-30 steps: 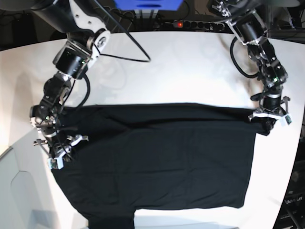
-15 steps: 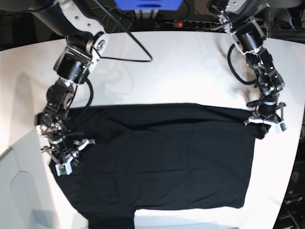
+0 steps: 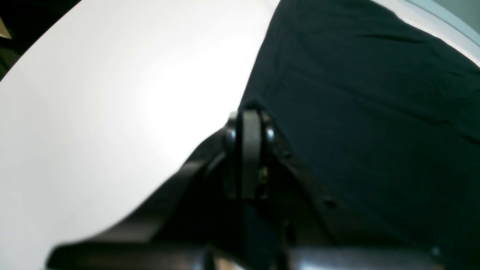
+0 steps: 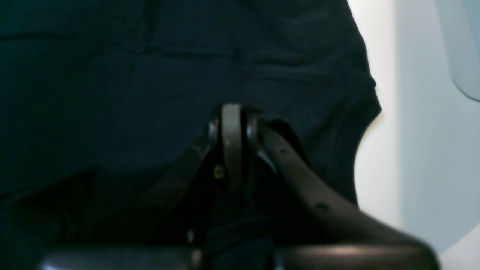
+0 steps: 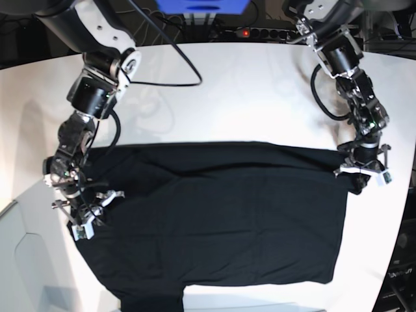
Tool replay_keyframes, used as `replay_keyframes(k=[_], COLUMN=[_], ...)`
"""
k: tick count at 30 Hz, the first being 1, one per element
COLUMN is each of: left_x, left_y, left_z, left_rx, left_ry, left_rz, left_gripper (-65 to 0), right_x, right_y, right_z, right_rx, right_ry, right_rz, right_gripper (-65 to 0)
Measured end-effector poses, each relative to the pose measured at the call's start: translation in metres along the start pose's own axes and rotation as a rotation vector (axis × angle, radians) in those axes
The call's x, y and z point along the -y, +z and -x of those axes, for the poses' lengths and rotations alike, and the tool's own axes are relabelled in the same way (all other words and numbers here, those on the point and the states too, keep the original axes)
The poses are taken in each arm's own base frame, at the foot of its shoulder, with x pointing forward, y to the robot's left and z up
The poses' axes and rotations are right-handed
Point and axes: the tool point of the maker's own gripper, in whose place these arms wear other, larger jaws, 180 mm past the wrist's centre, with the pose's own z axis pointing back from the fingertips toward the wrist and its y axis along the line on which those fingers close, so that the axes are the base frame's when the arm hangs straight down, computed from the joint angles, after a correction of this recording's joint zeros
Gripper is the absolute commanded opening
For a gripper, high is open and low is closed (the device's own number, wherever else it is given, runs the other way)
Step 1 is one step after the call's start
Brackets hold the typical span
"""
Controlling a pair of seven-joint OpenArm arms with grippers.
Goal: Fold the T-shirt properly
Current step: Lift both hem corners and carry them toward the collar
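I see black T-shirt (image 5: 214, 214) spread flat on white table (image 5: 247, 91), plain side up, upper edge folded over, 1 sleeve reaching base view's lower edge. My left gripper (image 5: 363, 170) clamped on shirt's corner at base view's right. My right gripper (image 5: 83, 218) pinched closed on cloth by edge at base view's left.

place: robotics lab or test bench | evidence: bare white table (image 5: 260, 91) filling most of the frame | two black-and-white robot arms reaching in from upper left and upper right | power strip (image 5: 266, 32) with a lit red switch and loose black cables (image 5: 175, 55) along the top edge, dark clutter behind
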Motion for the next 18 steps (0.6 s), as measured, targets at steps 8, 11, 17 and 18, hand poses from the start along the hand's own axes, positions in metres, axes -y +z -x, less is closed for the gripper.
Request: replay_keyframes(k=[8, 11, 17, 18], left_x=[-0.002, -0.008, -0.009, -0.008], left_y=[-0.003, -0.003, -0.003, -0.003], left_z=[0.007, 0.001, -0.001, -0.001], left_rx=[-0.020, -0.011, -0.005, -0.004], left_ry=[0.016, 0.012, 0.010, 0.011], left_rz=[-0.001, -0.008, -0.008, -0.008], left_gripper=[-64.9, -64.9, -64.9, -64.9], right_x=[0.002, 0.002, 0.006, 0.008], right_y=[0.001, 0.001, 0.006, 0.008], right_z=[0.000, 0.000, -0.009, -0.013], right_rx=[0.001, 0.001, 0.027, 0.038], right_ry=[-0.005, -0.005, 0.006, 0.009], right_rz=[0.005, 0.004, 0.024, 0.031], right_gripper=[-65.0, -65.0, -65.0, -65.0])
